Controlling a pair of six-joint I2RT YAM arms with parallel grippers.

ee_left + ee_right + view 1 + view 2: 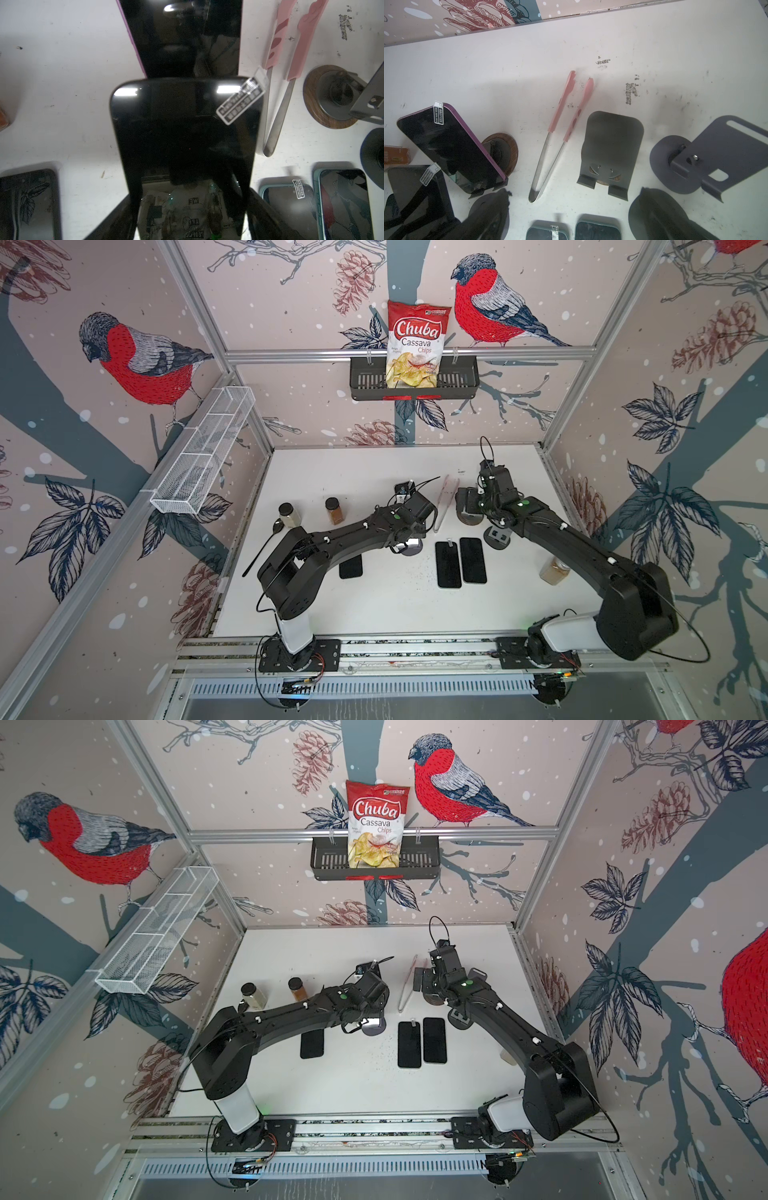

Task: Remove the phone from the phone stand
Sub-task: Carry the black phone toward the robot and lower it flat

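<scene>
The left gripper reaches down over the black phone, its two dark fingers flanking the handset's lower side edges. Whether they press on it or only bracket it cannot be told. The phone, with a white sticker on one upper corner, stands tilted on the phone stand, whose round dark base shows just under the wrist in both top views.

Directly behind it, a purple-edged phone leans on a second stand with a wooden base. Pink-handled tongs lie flat just to the right. Beyond them the right gripper hangs with its jaws spread wide and nothing between them, above two empty stands, one dark grey and one violet-grey.

Three more phones lie face up on the white table: a pair side by side in the middle and a single one under the left arm. Two spice jars and a black spoon sit at the left, and a third jar lies at the right.

The table top is scuffed and speckled. Bullfinch-and-pinecone wallpaper covers the walls of the cell. A bag of cassava chips stands in a black basket on the back rail, and a white wire shelf hangs on the left.
</scene>
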